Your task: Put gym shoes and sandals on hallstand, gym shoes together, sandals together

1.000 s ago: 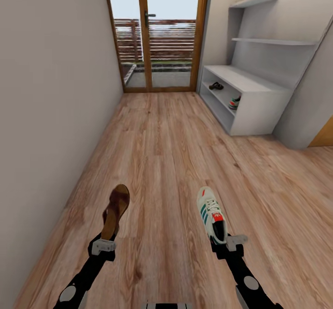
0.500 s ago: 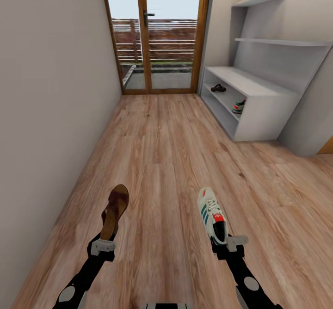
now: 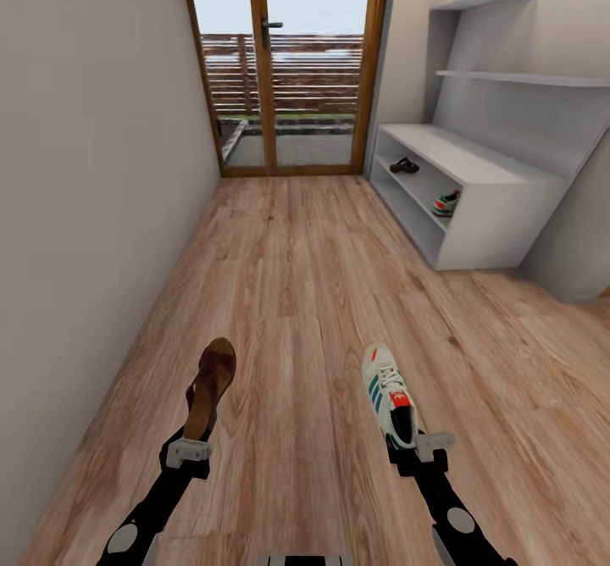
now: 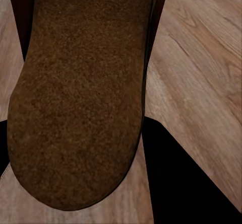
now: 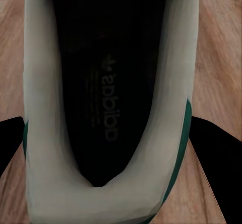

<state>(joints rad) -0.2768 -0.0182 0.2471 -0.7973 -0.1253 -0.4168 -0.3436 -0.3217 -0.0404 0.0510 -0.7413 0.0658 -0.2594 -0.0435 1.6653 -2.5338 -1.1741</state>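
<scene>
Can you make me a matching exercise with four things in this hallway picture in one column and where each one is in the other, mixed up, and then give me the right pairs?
Things
1. sandal with tan sole
2. gym shoe with green stripes
3. second sandal
4. second gym shoe

Places
A. on a hallstand shelf, nearer the robot
B. held by the left gripper
C. on a hallstand shelf, nearer the glass door
D. held by the right gripper

Pairs: 1-B, 2-D, 3-C, 4-A
</scene>
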